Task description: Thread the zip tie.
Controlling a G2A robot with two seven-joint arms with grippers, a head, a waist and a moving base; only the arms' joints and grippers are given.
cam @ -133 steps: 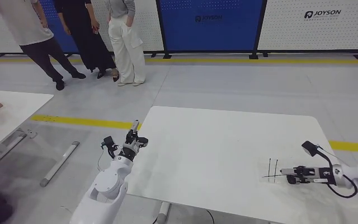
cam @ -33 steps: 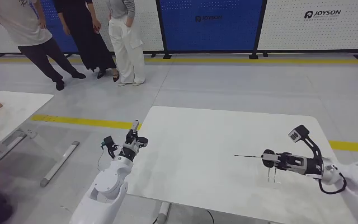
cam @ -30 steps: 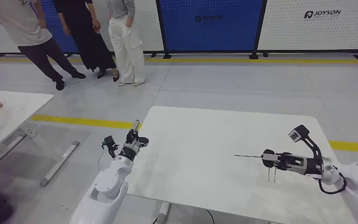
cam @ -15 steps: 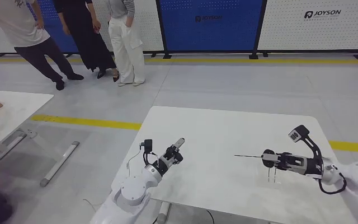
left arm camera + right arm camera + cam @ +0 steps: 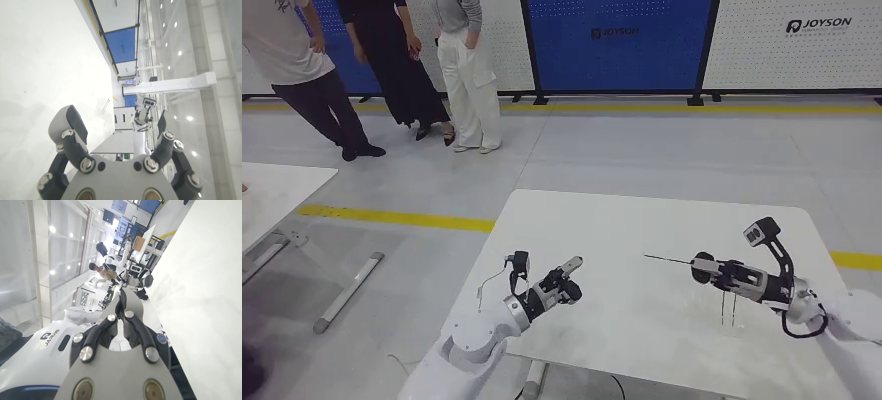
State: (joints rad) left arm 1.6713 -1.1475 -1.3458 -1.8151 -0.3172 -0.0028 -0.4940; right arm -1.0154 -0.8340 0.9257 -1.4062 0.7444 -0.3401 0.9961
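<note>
Right gripper (image 5: 704, 267) clamps 1 zip tie (image 5: 670, 261) level above the table (image 5: 642, 225), with 2 ties (image 5: 728, 306) lying on it nearby. Left gripper (image 5: 117, 113) hangs spread open over the table's left part.

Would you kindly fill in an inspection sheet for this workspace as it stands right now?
Surface: white table, flat.
Job's things: held zip tie raised above the table, its free end pointing towards the left arm; spare zip ties, two, lying side by side on the table by the right arm.
Clutter: nothing seen.
Grippers: right gripper shut on the held zip tie; left gripper open and holding nothing, over the table's near left part.
Cables: thin cable looping off the left arm.
Surroundings: blue and white panels, yellow floor line, second white table.
</note>
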